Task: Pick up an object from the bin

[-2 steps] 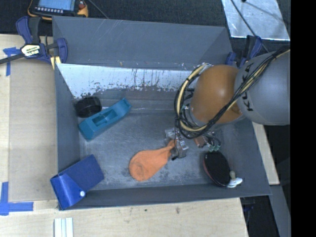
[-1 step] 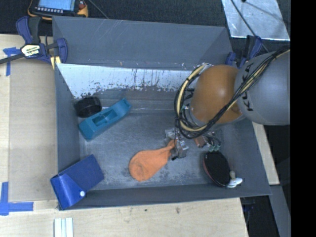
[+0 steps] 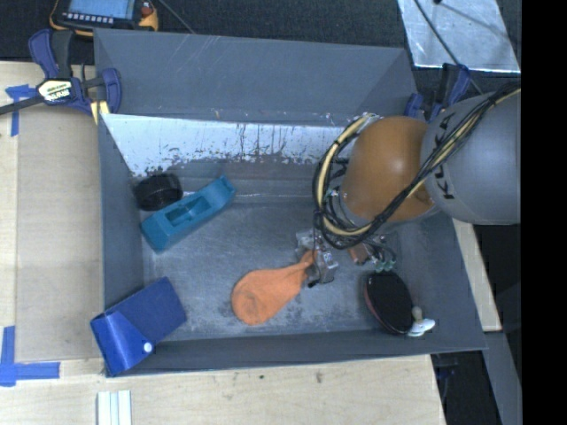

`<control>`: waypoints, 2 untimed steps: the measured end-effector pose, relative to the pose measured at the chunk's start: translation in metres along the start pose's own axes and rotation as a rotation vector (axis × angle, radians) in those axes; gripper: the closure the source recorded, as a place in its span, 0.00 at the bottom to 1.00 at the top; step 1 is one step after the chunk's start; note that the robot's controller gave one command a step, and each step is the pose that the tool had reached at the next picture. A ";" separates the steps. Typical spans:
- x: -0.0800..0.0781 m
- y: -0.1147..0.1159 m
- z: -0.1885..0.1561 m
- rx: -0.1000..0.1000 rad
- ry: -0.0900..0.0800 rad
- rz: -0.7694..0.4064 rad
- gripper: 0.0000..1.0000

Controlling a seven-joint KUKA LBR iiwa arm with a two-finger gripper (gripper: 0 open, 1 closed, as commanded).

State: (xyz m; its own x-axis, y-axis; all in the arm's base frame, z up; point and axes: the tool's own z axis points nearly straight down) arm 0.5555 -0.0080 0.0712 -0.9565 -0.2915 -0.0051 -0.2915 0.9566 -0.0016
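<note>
My gripper (image 3: 317, 264) is low over the bin floor, right of the middle, its metal fingers at the narrow right end of an orange, pear-shaped soft thing (image 3: 266, 293) that lies on the floor. The fingers appear closed on that narrow tip. A black oval thing with a red edge and a white end (image 3: 392, 304) lies just to the right of the gripper, near the bin's front right corner.
A blue tape dispenser (image 3: 186, 213) lies at the left with a black round roll (image 3: 157, 190) behind its left end. A blue box-like thing (image 3: 137, 324) sits in the front left corner. The arm with its orange cover and cables comes in from the right.
</note>
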 end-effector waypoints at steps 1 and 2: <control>0.000 0.000 0.000 0.000 0.000 0.000 1.00; 0.000 0.000 0.000 0.000 0.000 0.000 1.00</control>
State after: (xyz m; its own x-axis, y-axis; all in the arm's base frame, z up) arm 0.5555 -0.0080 0.0712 -0.9565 -0.2916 -0.0051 -0.2916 0.9565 -0.0016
